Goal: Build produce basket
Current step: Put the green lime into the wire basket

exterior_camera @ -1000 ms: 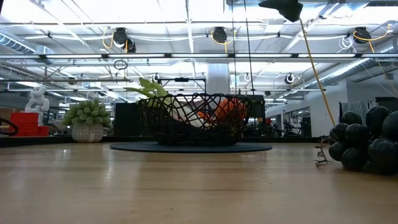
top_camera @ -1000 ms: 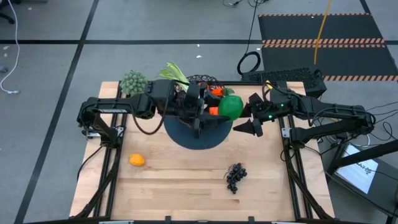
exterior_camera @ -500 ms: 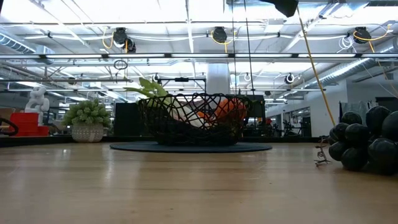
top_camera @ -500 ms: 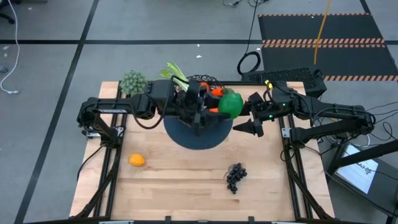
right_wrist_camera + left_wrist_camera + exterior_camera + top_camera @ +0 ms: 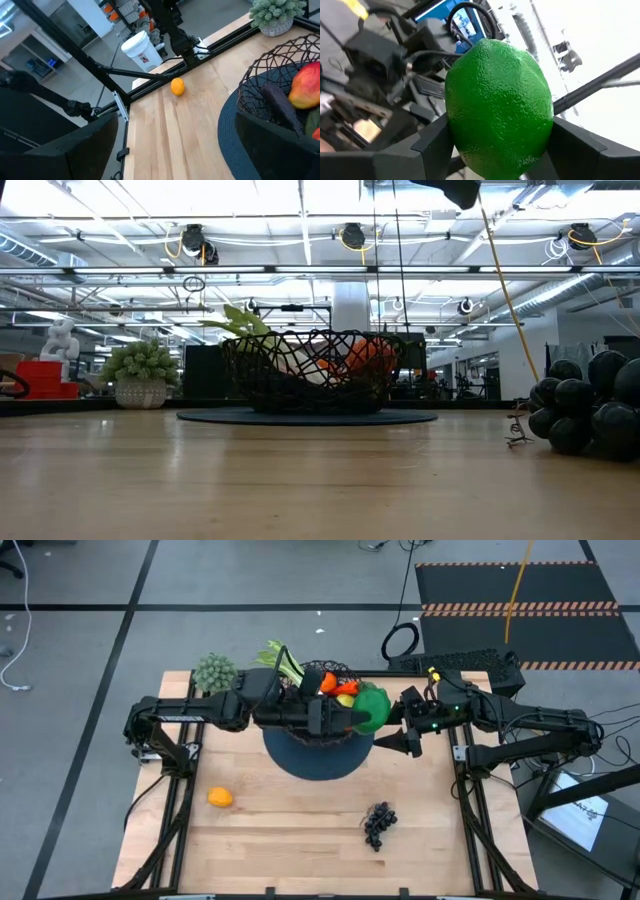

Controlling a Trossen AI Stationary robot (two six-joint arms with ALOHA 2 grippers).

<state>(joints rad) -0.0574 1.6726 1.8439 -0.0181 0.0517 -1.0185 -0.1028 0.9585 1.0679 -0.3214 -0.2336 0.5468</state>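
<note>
Pale wooden planks make up the bench (image 5: 300, 830), with a grey taped floor around it; the basket (image 5: 312, 370), black openwork wire shaped like a bowl, sits on a flat dark round mat (image 5: 315, 755) toward the far middle. Leek leaves (image 5: 280, 657) stick out over the basket's far-left rim, their long axis running from the basket centre up and away to the left; inside lie orange and yellow pieces and a red-yellow mango (image 5: 306, 86). The left tool (image 5: 362, 717) hangs over the basket's right side, clamped on a lime (image 5: 498, 107), bright green and pebbled, its long axis upright between the 2 dark fingers (image 5: 432, 145) in the left wrist view. The right tool (image 5: 392, 745) waits just right of the basket, fingers spread wide and holding nothing. An orange (image 5: 220, 797) rests near the left front; dark grapes (image 5: 378, 823) lie front right, looming large in the low view, which shows a dark fingertip of the right tool but not the lime.
</note>
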